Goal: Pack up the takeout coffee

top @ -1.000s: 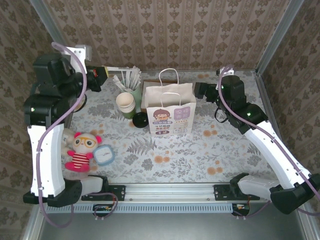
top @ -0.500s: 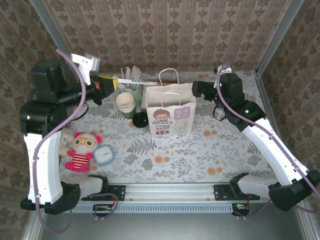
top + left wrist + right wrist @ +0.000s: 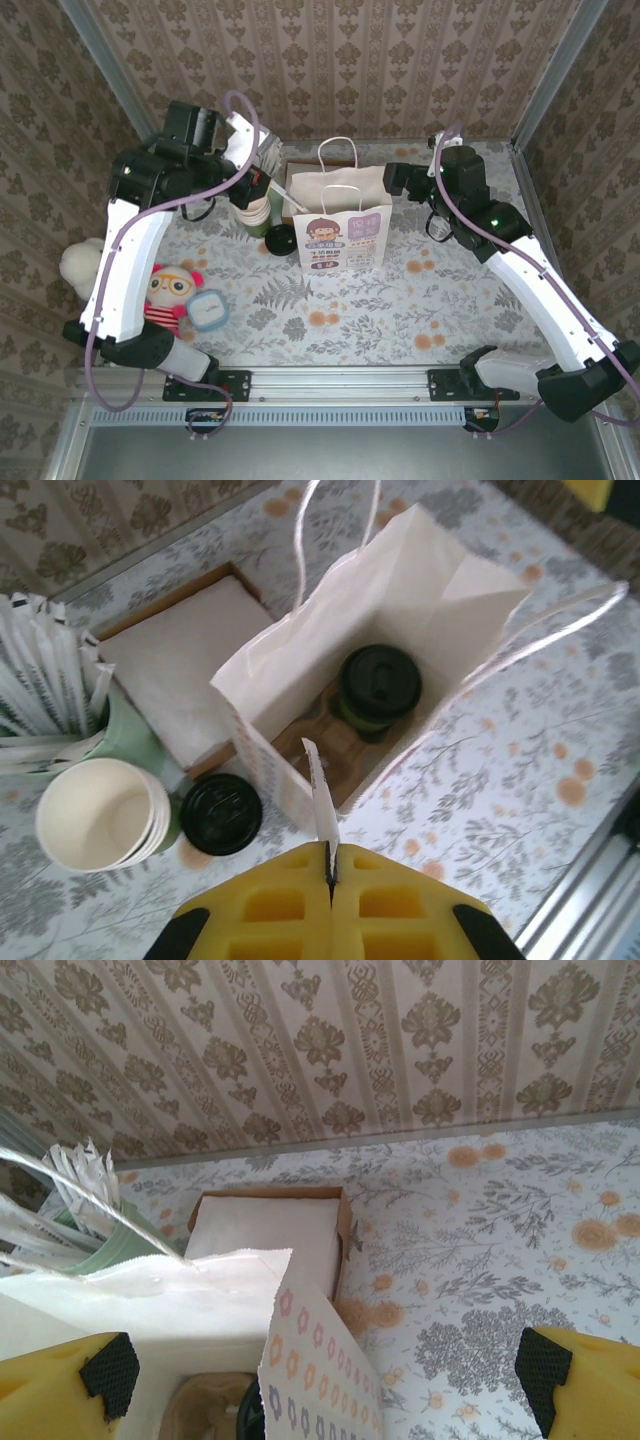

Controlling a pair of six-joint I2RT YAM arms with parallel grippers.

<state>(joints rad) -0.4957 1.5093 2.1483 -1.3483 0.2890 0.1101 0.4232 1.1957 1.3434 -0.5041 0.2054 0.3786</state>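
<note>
Left gripper (image 3: 330, 872): yellow pads pressed together, pinching a thin white packet (image 3: 320, 795) that stands up from between them. You'll find it at lower centre of the left wrist view.

Right gripper (image 3: 325, 1370): fingers spread wide, nothing held.

Takeout coffee (image 3: 378, 683): upright inside the paper bag (image 3: 320, 610), seated in the cardboard carrier (image 3: 318, 735), frame centre.

Loose black lid (image 3: 220, 813) lies lower left of the bag, beside the cream cup stack (image 3: 100, 815).
</note>
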